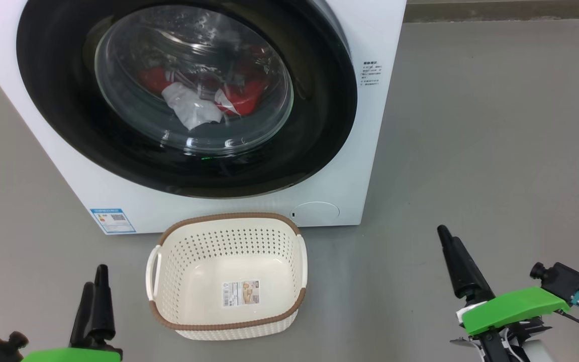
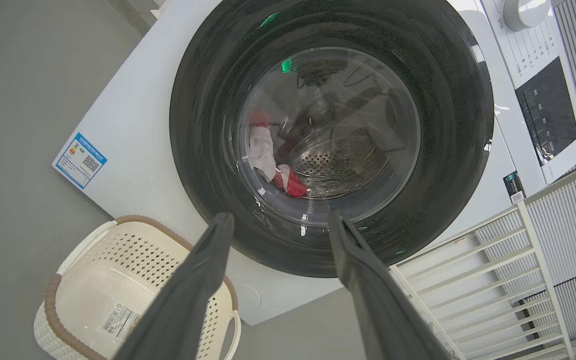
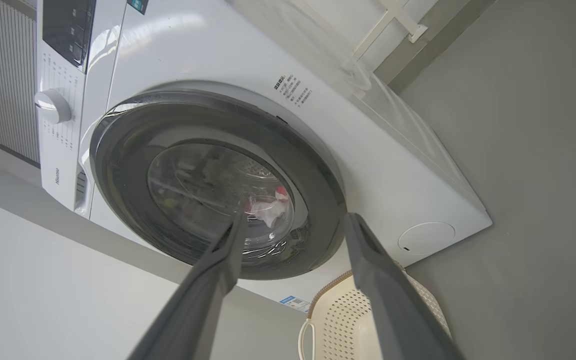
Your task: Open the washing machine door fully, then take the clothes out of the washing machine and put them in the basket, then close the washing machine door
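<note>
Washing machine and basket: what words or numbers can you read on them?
"Hisense": brand word, sideways on the washing machine below its control panel; small, so not quite certain.
Blue sticker, low on the machine's front: too small to read.
Grey print block beside the washing machine door: too small to read.
Paper label on the floor of the basket: barcode and print, too blurred.

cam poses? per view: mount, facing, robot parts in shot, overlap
Head view: on the head, facing forward-down at the washing machine door and basket; left end effector lower left, right end effector lower right.
Left wrist view: on the left wrist, facing the door; own fingers spread.
Right wrist view: on the right wrist, facing the door obliquely; own fingers spread.
Shared: all three show door, basket, clothes inside.
</note>
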Controlling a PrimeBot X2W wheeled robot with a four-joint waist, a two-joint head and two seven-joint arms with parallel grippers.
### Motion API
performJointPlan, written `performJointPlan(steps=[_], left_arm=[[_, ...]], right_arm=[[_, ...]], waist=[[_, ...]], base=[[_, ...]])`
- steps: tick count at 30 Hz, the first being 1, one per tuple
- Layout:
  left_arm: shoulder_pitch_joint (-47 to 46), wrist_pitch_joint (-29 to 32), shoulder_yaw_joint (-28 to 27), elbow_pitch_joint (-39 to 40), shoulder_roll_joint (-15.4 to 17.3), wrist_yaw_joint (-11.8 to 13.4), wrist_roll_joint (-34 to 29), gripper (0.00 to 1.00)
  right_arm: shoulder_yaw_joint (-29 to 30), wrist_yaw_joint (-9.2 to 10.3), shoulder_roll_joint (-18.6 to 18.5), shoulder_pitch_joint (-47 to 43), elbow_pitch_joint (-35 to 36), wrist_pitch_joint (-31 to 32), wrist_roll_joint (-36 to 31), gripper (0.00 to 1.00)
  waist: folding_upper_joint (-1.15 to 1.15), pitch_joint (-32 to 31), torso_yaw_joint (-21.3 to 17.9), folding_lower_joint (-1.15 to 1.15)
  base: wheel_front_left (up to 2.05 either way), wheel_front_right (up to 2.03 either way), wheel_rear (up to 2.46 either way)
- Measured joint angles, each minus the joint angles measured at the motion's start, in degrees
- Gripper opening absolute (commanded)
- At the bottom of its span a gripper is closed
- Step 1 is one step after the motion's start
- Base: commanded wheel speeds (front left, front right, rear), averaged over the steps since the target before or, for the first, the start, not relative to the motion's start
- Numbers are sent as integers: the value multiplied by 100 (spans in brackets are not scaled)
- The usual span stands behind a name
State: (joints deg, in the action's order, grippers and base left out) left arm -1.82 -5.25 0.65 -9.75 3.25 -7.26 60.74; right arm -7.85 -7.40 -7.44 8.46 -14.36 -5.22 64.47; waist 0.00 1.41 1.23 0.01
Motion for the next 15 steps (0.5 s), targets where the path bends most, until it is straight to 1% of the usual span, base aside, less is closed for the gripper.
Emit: performJointPlan(steps=[7,10,15], left_arm=[[-1,-101,13,5,-2,0,-861,100],[-2,-148,38,4,-2,0,-1131,100],[-7,-250,49,2,35,-1,-1880,100]], right_arm=[[-99,0,-30,69,-44,-108,-767,100],[-123,0,-36,108,-45,-160,-1081,100],[-122,0,-36,108,-45,-254,-1521,100]], waist=[[0,21,13,0],[0,29,18,0],[0,42,30,0]], base=[[0,0,0],[0,0,0],[0,0,0]])
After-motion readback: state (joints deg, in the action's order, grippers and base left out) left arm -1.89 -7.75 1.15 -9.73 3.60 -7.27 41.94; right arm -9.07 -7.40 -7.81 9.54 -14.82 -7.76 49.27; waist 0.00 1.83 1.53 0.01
